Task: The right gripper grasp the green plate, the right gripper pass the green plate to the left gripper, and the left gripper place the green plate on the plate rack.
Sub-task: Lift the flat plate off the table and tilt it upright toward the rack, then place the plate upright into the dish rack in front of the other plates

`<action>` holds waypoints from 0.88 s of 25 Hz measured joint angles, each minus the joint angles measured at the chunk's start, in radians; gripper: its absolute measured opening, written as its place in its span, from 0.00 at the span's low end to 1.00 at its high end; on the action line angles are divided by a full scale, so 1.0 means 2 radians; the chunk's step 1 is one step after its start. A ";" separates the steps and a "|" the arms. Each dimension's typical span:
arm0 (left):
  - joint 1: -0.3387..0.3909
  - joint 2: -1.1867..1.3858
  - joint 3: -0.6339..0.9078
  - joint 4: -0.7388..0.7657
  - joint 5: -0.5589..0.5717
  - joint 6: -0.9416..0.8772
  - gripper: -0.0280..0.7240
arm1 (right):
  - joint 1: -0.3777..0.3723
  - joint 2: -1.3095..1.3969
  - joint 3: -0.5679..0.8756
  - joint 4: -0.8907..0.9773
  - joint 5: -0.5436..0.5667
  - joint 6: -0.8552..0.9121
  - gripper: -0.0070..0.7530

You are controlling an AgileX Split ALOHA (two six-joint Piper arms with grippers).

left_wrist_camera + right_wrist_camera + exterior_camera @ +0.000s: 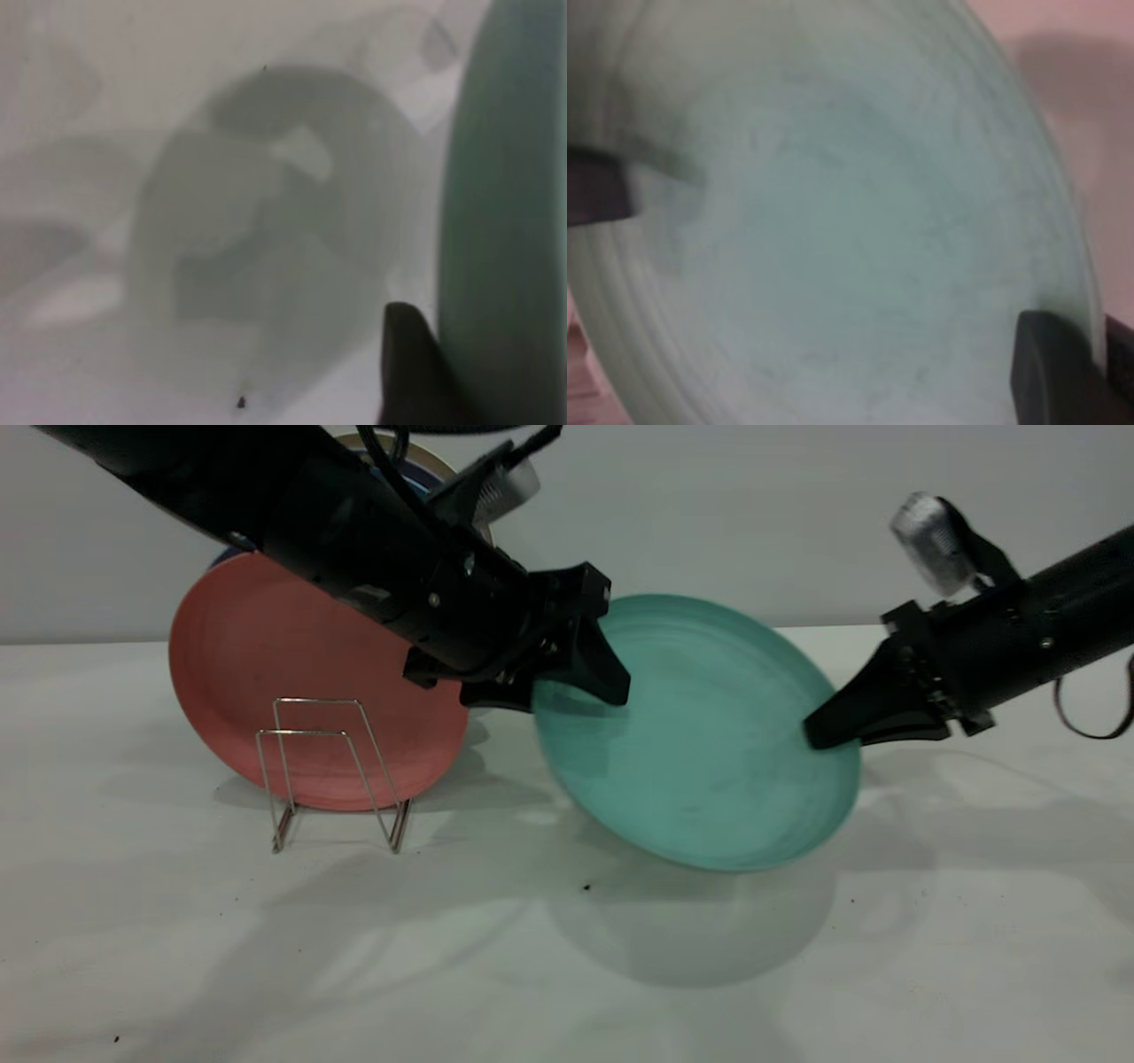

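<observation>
The green plate (700,735) hangs tilted above the table between both arms. My right gripper (819,733) is shut on its right rim; in the right wrist view (1099,363) the rim sits clamped between the two fingers, and the plate (850,221) fills that view. My left gripper (607,684) is at the plate's upper left rim, open, with one finger in front of the face and a narrow gap to it. That finger (407,363) shows beside the plate (514,221) in the left wrist view. The plate rack (332,775) stands at the left.
A salmon-pink plate (266,655) stands upright in the rack, behind its front loops. Part of another plate (425,460) shows behind the left arm. The white table (567,957) stretches out in front, under the plate's shadow.
</observation>
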 joint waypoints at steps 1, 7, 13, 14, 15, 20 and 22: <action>0.000 0.001 0.000 -0.001 0.000 0.002 0.51 | 0.006 0.000 0.000 0.000 0.001 -0.001 0.03; 0.000 0.001 0.000 -0.009 0.013 0.029 0.22 | 0.015 0.000 0.000 -0.006 0.000 -0.006 0.12; 0.005 -0.008 0.000 -0.011 0.019 0.040 0.22 | 0.005 -0.031 0.000 -0.004 0.023 -0.001 0.56; 0.009 -0.014 0.000 -0.003 0.021 0.042 0.22 | 0.001 -0.046 0.000 -0.001 0.030 0.001 0.63; 0.013 -0.018 0.000 0.007 0.021 0.045 0.22 | -0.006 -0.064 0.000 0.004 0.038 0.003 0.71; 0.062 -0.066 0.000 0.075 0.062 0.069 0.22 | -0.041 -0.159 0.000 -0.006 0.087 0.030 0.86; 0.091 -0.102 0.000 0.116 0.095 0.092 0.22 | -0.047 -0.203 0.000 -0.037 0.093 0.051 0.82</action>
